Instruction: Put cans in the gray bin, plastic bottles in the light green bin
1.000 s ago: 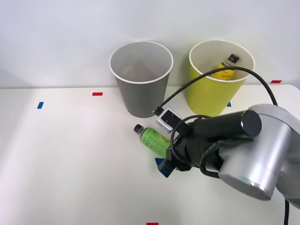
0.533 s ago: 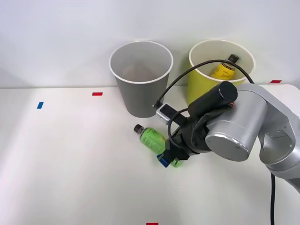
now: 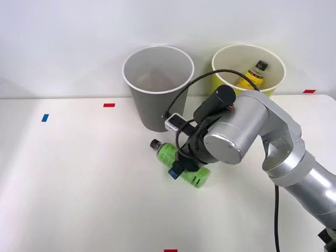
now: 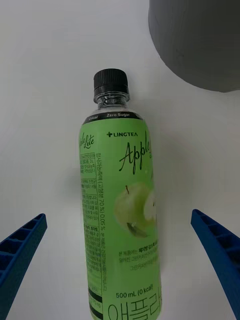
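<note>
**Right gripper poised over the green bottle**

The right gripper [image 4: 120,270] hangs spread wide, one finger on each side of the green-labelled bottle [image 3: 181,164], touching nothing. The bottle lies on its side on the table [image 3: 79,173], just in front of the gray bin [image 3: 157,89]. The yellow-labelled bottle [image 3: 251,76] already sits in the light green bin [image 3: 223,107]. The step appears to be reaching to grasp; next comes descending, then closing across the body.

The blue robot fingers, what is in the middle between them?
In the right wrist view, the green-labelled plastic bottle with a black cap lies on the white table, between the open ribbed blue fingers, touching neither.
</note>
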Tool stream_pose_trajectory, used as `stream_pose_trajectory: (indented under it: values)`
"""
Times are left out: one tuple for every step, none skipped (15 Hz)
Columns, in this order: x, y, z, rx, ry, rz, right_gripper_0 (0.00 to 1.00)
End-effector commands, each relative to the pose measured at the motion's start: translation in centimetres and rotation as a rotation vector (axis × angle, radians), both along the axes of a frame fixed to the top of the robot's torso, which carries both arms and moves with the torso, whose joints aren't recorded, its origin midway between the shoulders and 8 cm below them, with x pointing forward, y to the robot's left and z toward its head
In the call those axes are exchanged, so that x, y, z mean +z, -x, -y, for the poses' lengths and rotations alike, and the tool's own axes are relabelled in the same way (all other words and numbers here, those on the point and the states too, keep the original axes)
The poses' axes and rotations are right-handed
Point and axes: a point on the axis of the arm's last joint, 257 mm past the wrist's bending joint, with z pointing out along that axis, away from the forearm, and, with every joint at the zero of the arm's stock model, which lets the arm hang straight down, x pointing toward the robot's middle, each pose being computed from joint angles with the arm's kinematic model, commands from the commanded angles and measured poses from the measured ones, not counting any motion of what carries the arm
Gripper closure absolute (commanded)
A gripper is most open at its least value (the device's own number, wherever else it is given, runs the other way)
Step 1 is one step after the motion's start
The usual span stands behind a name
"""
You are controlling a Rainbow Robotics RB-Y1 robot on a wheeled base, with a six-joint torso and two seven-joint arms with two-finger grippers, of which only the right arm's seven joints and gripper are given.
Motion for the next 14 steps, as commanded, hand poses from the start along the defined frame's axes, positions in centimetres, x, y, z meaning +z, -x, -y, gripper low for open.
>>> stream_pose_trajectory:
  values:
    - [-0.6,-0.6,-0.9,0.009,-0.004,0.003,0.00]
    - [-0.8,-0.8,-1.1,0.010,0.002,0.009,0.00]
    - [-1.1,-0.9,-1.3,0.010,0.004,0.005,0.00]
    - [-1.2,-1.4,-1.8,0.013,0.003,0.010,0.00]
    - [-1.4,-1.6,-2.3,0.016,0.000,0.006,0.00]
    - [-1.6,-1.9,-2.5,0.015,0.007,0.004,0.00]
    - [-1.7,-2.2,-2.7,0.012,0.016,0.009,0.00]
    - [-1.9,-2.3,-2.8,0.009,0.021,0.009,0.00]
    - [-2.0,-2.4,-2.8,0.009,0.024,0.007,0.00]
    - [-2.0,-2.4,-2.9,0.013,0.025,0.007,0.00]
    - [-2.3,-2.3,-2.9,0.010,0.026,0.000,0.00]
    - [-2.6,-2.4,-2.9,0.010,0.025,-0.002,0.00]
    - [-2.9,-2.9,-2.9,0.005,0.027,0.000,0.00]
    - [-3.3,-3.1,-2.8,0.005,0.036,-0.002,0.00]
